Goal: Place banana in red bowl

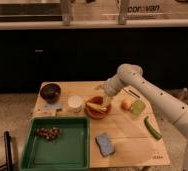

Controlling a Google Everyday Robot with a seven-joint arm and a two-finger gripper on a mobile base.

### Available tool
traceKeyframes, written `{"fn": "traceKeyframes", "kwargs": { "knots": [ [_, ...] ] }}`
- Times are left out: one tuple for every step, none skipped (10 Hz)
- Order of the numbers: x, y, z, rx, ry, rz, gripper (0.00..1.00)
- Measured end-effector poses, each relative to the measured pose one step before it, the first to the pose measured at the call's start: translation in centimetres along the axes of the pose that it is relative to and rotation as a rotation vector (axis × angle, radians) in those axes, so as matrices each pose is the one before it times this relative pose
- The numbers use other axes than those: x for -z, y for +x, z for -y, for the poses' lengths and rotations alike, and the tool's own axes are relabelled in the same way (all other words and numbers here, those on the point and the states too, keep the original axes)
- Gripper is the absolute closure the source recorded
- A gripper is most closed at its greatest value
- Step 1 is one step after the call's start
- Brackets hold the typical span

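Only one view was given. It looked from in front of the tabletop [132, 142] and above it, tilted downward, facing a dark counter front and a pale counter top across the upper frame. It stood at a middle distance: the whole tabletop fitted in the lower half, its near edge close to the bottom. The arm entered from the lower right and reached toward the centre, where the hand [105, 101] hung over the red bowl [98, 107] holding the banana [98, 105].
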Motion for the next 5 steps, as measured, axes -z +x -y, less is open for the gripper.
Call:
{"fn": "traceKeyframes", "kwargs": {
  "knots": [
    [0.016,0.015,-0.018,-0.00041,0.00109,0.00024,0.2],
    [0.263,0.051,0.072,-0.00037,0.0046,-0.00199,0.2],
    [0.344,0.148,0.041,-0.00432,0.00311,-0.0003,0.2],
    [0.286,0.09,0.05,-0.002,0.00019,0.00124,0.2],
    [0.253,0.08,0.043,-0.00135,-0.00083,0.00146,0.2]
  ]
}}
